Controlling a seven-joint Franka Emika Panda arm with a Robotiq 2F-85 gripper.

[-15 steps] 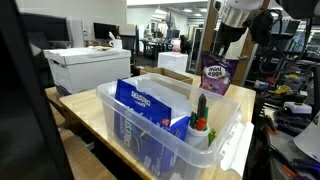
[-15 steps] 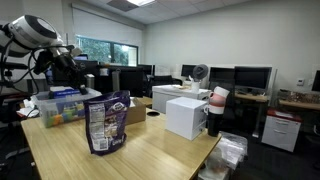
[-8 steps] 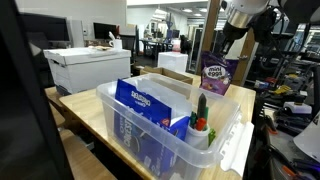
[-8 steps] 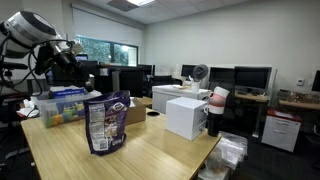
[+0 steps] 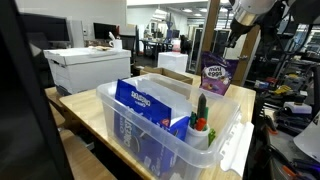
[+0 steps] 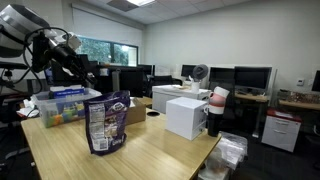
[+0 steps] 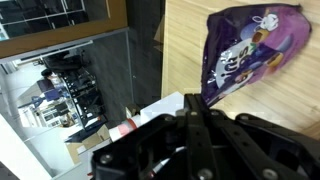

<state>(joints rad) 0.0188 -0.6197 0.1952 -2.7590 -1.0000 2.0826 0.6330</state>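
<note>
The claw (image 7: 195,112) is narrow, its two fingers are pressed together and nothing is between them. It hangs in the air above the table (image 5: 88,108). The purple bag (image 7: 250,50) stands upright on the wood, apart from the claw. In the wrist view it is at about 1 o'clock from the fingertips. In an exterior view the purple bag (image 5: 215,75) is at 7 o'clock below the claw (image 5: 237,38). A clear bin (image 5: 108,92) with a blue box (image 5: 145,100) inside stands near it

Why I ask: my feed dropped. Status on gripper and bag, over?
Gripper shut, empty, raised. Mini eggs bag upright on wooden table, untouched. Nothing between them; clear bin stands aside.
</note>
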